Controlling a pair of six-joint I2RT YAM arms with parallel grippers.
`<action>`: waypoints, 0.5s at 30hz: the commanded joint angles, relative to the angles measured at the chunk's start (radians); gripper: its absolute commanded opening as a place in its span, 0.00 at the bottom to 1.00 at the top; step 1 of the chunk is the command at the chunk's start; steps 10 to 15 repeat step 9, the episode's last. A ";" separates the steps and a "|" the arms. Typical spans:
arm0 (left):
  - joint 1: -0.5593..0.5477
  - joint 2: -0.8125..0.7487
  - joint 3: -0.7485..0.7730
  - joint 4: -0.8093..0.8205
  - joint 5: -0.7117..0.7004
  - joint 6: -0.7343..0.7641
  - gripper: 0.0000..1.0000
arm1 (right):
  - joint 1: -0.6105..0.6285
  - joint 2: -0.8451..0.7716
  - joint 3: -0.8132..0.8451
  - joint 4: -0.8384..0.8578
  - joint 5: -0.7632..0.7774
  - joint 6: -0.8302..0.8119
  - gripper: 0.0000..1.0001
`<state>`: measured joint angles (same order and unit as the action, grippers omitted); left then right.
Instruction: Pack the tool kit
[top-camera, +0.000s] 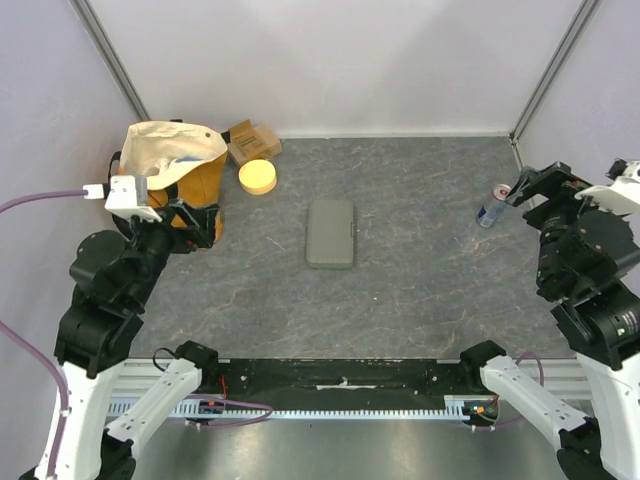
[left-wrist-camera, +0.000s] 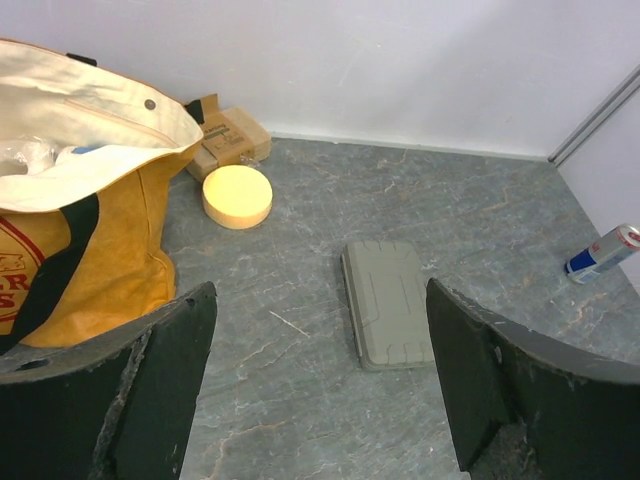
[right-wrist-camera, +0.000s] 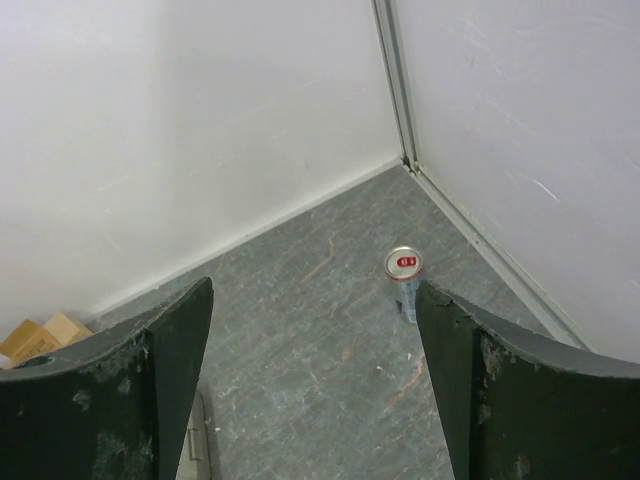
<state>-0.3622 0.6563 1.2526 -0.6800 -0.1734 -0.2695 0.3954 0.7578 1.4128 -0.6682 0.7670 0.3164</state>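
Surface (top-camera: 420, 250): grey stone-look top with pale veins, a black strip along its near edge
Room: plain white walls (top-camera: 330, 60) on three sides, with metal posts in the two far corners
Tool kit case (top-camera: 331, 233): grey-green, lid shut, lying flat about mid-surface, its long side running away from the arms
Tote bag (top-camera: 175, 165): orange and cream, mouth open, standing well left of the case
Cardboard box (top-camera: 252, 140): beyond the case and to its left, against the far wall
Yellow disc (top-camera: 258, 177): round, flat, between the cardboard box and the case
Can (top-camera: 492, 205): upright, well right of the case
Left pincer (left-wrist-camera: 320, 290): fingers spread wide, gripping nothing, raised left of the case by the tote bag, the case in its camera's view
Right pincer (right-wrist-camera: 315, 290): fingers spread wide, gripping nothing, raised far right of the case, facing the can
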 joint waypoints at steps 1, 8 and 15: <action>-0.001 -0.038 0.059 -0.046 -0.015 0.032 0.91 | 0.000 -0.021 0.058 -0.016 0.017 -0.016 0.88; -0.003 -0.017 0.131 -0.141 -0.023 0.009 0.91 | 0.000 -0.051 -0.006 -0.008 0.032 0.006 0.88; -0.003 -0.020 0.137 -0.144 -0.021 0.004 0.92 | 0.000 -0.049 -0.009 -0.007 0.026 0.007 0.88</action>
